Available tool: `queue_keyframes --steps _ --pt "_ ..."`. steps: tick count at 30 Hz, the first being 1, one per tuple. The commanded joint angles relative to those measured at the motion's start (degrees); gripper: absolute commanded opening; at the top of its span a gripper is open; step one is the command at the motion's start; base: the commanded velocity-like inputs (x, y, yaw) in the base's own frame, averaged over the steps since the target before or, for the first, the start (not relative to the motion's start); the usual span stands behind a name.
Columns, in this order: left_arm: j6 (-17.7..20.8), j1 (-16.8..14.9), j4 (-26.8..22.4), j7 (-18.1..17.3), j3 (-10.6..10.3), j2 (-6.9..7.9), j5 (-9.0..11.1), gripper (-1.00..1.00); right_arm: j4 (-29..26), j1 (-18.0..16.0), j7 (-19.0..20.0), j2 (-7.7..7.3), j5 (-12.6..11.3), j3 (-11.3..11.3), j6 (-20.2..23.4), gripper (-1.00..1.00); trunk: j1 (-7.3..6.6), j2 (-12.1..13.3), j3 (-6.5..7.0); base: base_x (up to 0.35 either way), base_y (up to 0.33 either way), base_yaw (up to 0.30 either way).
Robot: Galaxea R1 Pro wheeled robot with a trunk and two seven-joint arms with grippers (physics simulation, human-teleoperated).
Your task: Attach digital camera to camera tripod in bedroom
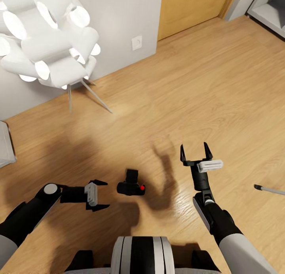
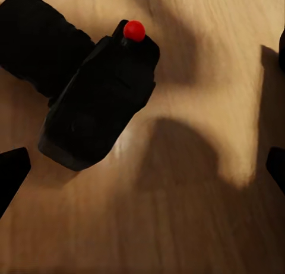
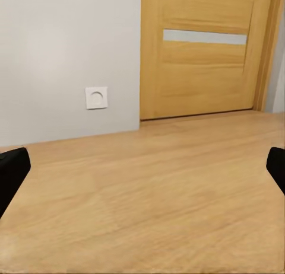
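Note:
The digital camera lies on the wood floor just in front of my base, small and black, its red button facing right. My left gripper hovers open just left of it, fingers pointing at it, not touching. In the left wrist view the camera lies ahead of the open fingertips, red button on its far side. My right gripper stands open further right, holding nothing. A silver leg with a black foot, apparently the camera tripod's, pokes in at the right edge.
A white floor lamp of clustered tubes on thin legs stands at the back left by the grey wall. An oak door with a frosted strip and a wall socket lie ahead. White furniture touches the left edge.

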Motion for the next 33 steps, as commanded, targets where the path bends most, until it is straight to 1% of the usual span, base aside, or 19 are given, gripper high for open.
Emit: queue_keyframes --steps 1,10,21,27,30,33 --pt "0.1 0.0 -0.3 -0.1 0.1 0.03 0.0 1.00 0.1 0.0 -0.3 -0.06 0.0 0.2 -0.1 1.00 0.02 0.0 -0.26 0.000 0.000 0.000" --pt "0.2 0.0 -3.6 -0.1 0.7 0.11 0.1 1.00 0.8 0.0 -0.1 -0.06 0.0 0.3 -0.1 1.00 0.25 -0.1 -2.25 0.000 0.000 0.000" --pt "0.3 0.0 -4.9 -0.1 0.8 0.15 0.1 1.00 1.0 0.0 0.1 -0.06 0.0 0.4 -0.1 1.00 0.53 -0.3 -4.69 0.000 0.000 0.000" --pt "0.4 0.0 -7.0 -0.6 0.8 0.15 0.1 1.00 1.0 0.0 0.2 -0.06 0.0 0.9 -0.1 1.00 0.69 -0.4 -5.98 0.000 0.000 0.000" --pt "0.4 0.0 -8.5 -1.8 0.8 0.15 0.1 1.00 1.0 0.1 0.2 -0.06 0.0 2.0 -0.1 1.00 0.76 -0.4 -5.98 0.000 0.000 0.000" --pt "0.4 0.0 -9.0 -2.6 0.8 0.15 0.1 1.00 1.0 0.1 0.2 -0.06 0.0 2.4 -0.1 1.00 0.84 -0.5 -5.98 0.000 0.000 0.000"
